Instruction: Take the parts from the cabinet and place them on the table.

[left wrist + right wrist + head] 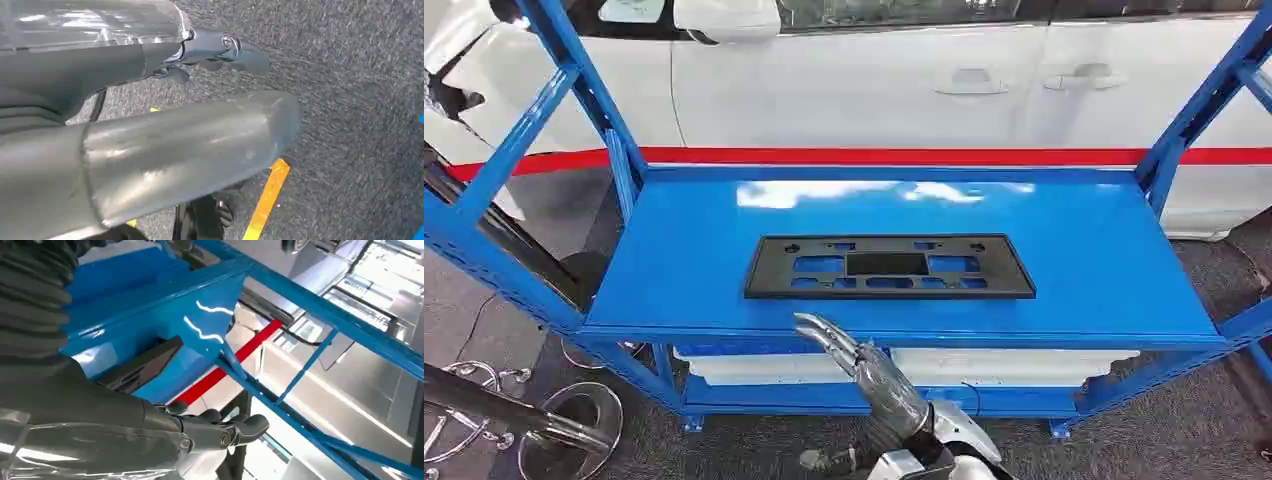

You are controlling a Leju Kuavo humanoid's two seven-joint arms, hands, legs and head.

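A flat black plastic part [889, 267], a long rectangular frame with several cut-out openings, is seen lying flat on the top shelf of a blue metal cabinet [1084, 250]. Its long axis is set across the head view, parallel to the shelf's front edge, with one end toward the left upright and the other toward the right. It is placed near the middle of the shelf, somewhat nearer the front edge than the back. In the right wrist view one end of the part [140, 367] is seen resting on the blue surface.

The right hand [844, 350] is raised just in front of the shelf's front edge, below the part and apart from it. Its fingers are extended and kept close together, pointing up and left toward the shelf, and nothing is held in it. The left hand [220, 50] is seen above dark grey carpet [350, 100] crossed by a yellow floor line [267, 197]; its fingers are lightly curled and nothing is held.

On a lower shelf 2 white trays [1014, 365] are stored side by side. Behind the cabinet a white car [874, 90] with a red barrier belt in front of it is parked
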